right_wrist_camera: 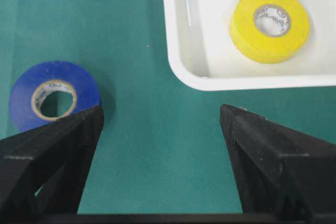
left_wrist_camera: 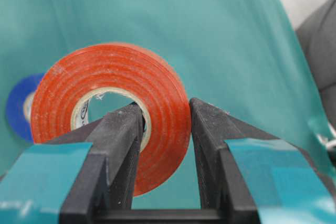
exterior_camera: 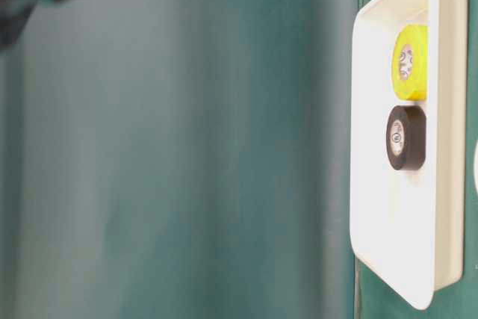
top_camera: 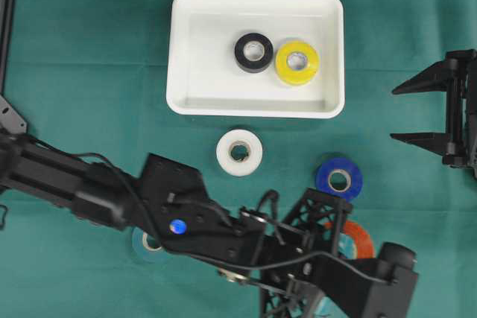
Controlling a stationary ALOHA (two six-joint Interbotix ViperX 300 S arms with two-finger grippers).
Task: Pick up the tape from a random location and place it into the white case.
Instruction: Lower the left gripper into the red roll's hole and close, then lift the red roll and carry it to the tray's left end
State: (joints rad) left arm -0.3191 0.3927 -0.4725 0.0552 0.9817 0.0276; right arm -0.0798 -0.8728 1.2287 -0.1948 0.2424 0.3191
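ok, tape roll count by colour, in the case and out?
Black: 1, in the case
Yellow: 1, in the case
White: 1, on the cloth
Blue: 1, on the cloth
Orange: 1, gripped in the left pincer
Light-coloured roll: 1, mostly hidden under the left arm, colour unclear
Total: 6 rolls, 2 in the case

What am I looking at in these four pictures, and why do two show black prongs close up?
These are two robot arms at a green table. One picture looks down from above, one from table height, and two come from cameras on the wrists; the prongs are jaws. The left gripper is shut on an orange tape roll, one jaw through its hole. The right gripper is open, holding nothing. In the white case lie a black roll and a yellow roll. White and blue rolls lie outside.
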